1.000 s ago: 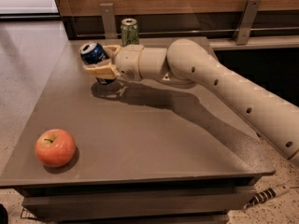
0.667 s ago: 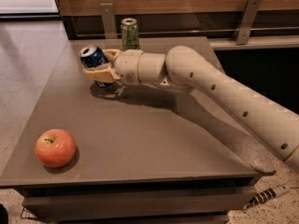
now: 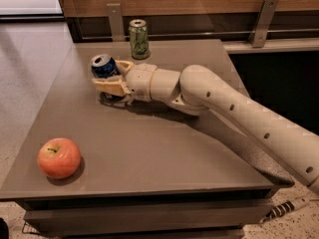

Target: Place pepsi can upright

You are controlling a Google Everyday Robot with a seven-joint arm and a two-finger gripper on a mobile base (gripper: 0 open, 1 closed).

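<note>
The pepsi can [image 3: 103, 66] is dark blue with a silver end. It is tilted, its end facing up and towards the camera, and it sits between the fingers of my gripper [image 3: 110, 76]. The gripper is shut on the can and holds it just above the grey table [image 3: 149, 148], in the far left part of the top. The cream arm reaches in from the lower right.
A green can [image 3: 138, 39] stands upright at the table's far edge, just behind and right of the gripper. A red apple [image 3: 59, 158] lies near the front left corner. A wooden wall with a metal rail runs behind the table.
The arm and the held can have dropped slightly toward the table top. The can stays tilted in the gripper. The apple and green can have not moved.
</note>
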